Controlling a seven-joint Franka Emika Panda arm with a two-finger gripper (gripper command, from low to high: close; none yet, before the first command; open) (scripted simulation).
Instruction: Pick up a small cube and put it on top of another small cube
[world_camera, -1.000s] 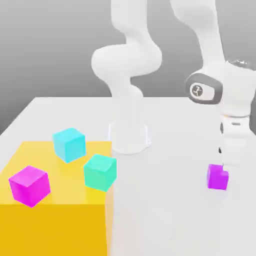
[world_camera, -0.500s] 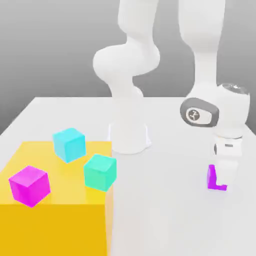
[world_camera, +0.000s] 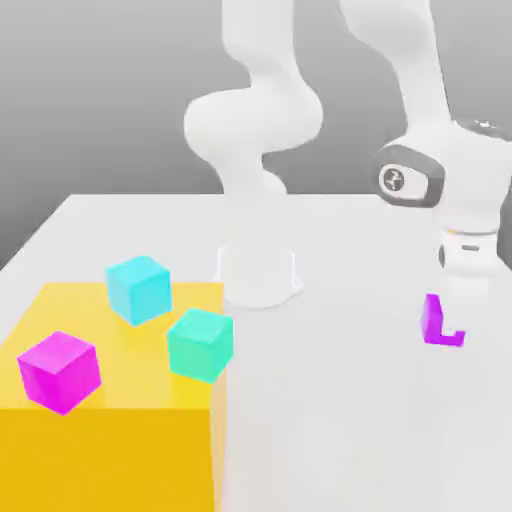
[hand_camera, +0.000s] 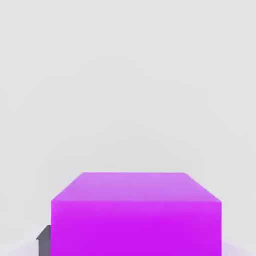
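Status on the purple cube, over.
Tool shut on purple cube, cube up off the table. Teal, cyan and magenta cubes on yellow block. Nothing seen blocking the tool.

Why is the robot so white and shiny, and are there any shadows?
In the exterior view, the white arm looks washed out against the pale table, with hardly any shadows; the yellow block's front is darker than its top. In the hand view, the purple cube has a paler, duller face and a brighter one.

A pale table (world_camera: 330, 420) carries a yellow block (world_camera: 110, 455) and the arm's base (world_camera: 257, 278).
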